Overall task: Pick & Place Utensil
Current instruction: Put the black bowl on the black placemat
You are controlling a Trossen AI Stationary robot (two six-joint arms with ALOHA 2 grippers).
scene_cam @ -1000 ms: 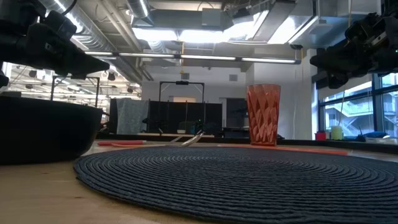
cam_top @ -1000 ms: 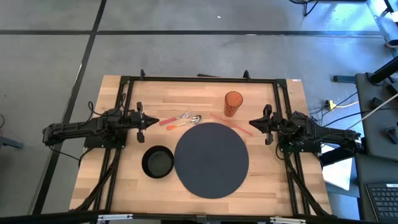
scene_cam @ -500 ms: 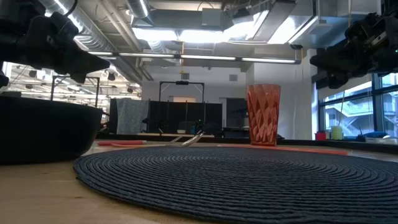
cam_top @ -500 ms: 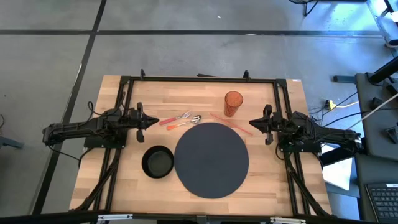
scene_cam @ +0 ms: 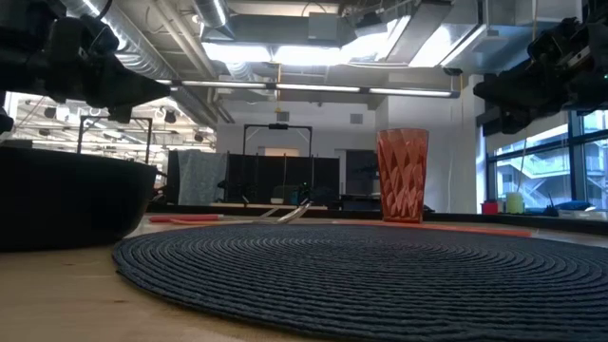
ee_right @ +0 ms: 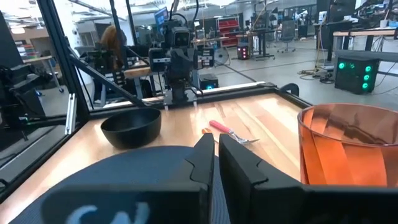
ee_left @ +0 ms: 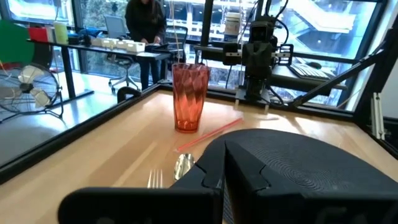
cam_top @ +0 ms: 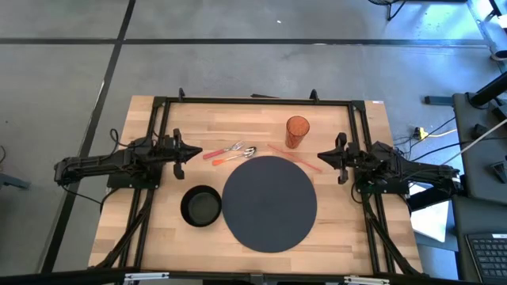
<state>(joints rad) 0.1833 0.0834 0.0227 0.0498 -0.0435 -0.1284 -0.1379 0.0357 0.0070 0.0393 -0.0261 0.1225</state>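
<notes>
The left pincer (cam_top: pixel 195 153) hangs above the counter (cam_top: pixel 158 229) near its left edge with its fingers pressed shut on nothing, pointing toward the utensils. The right pincer (cam_top: pixel 321 156) waits by the right edge, its fingers nearly together and likewise empty. Just beyond the left pincer, at the counter's middle toward the far edge, lie the fork (cam_top: pixel 224 150) and the spoon (cam_top: pixel 237 154), both with orange-red handles; their metal heads seem to touch or overlap, so a single closing of the fingers could well catch both, or push one aside while lifting the other. Because the left pincer is shut, it would have to spread before descending; coming down closed would probably only shove the utensils across the wood. They lie flat and thin, so a grasp set too high is likely to slip off and one set too low may scrape the counter. The round dark placemat (cam_top: pixel 269 203) begins just beside the spoon, and a dragged utensil could snag on its woven rim. An orange tumbler (cam_top: pixel 297 131) stands upright near the far edge with a thin red straw (cam_top: pixel 295 158) lying beside it; a wide sweep from either arm might tip the tumbler. The black bowl (cam_top: pixel 201 206) sits near the left pincer toward the near edge, within range of a careless elbow.
</notes>
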